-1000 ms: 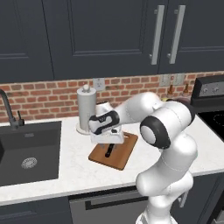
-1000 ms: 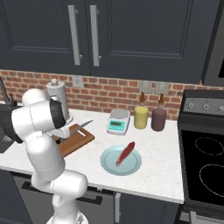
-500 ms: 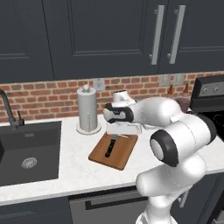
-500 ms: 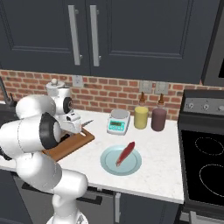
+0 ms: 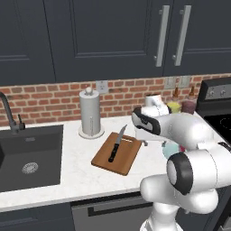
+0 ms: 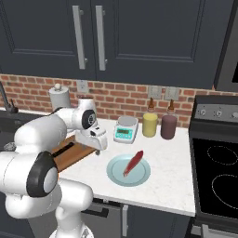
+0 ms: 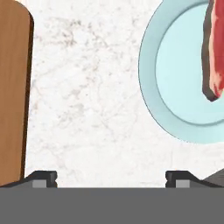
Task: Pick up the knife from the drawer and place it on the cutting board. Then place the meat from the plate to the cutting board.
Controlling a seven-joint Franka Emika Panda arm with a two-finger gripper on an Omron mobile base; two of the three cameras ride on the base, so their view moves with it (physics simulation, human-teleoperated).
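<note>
Knife (image 5: 116, 146) lay on cutting board (image 5: 118, 154). Hand (image 6: 96, 144) empty, jaws spread wide, hovered over counter (image 7: 100, 109) between board and plate (image 6: 128, 170). Meat (image 6: 133, 162) lay on plate, just right of hand, long axis diagonal.

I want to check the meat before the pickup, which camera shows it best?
The right base view: the whole meat lies on the pale blue-green plate, unobstructed. The hand view shows it closer, but the frame edge cuts it off. In the left base view the arm hides it.

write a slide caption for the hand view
Open gripper over bare counter, between cutting board and plate with meat.
</note>
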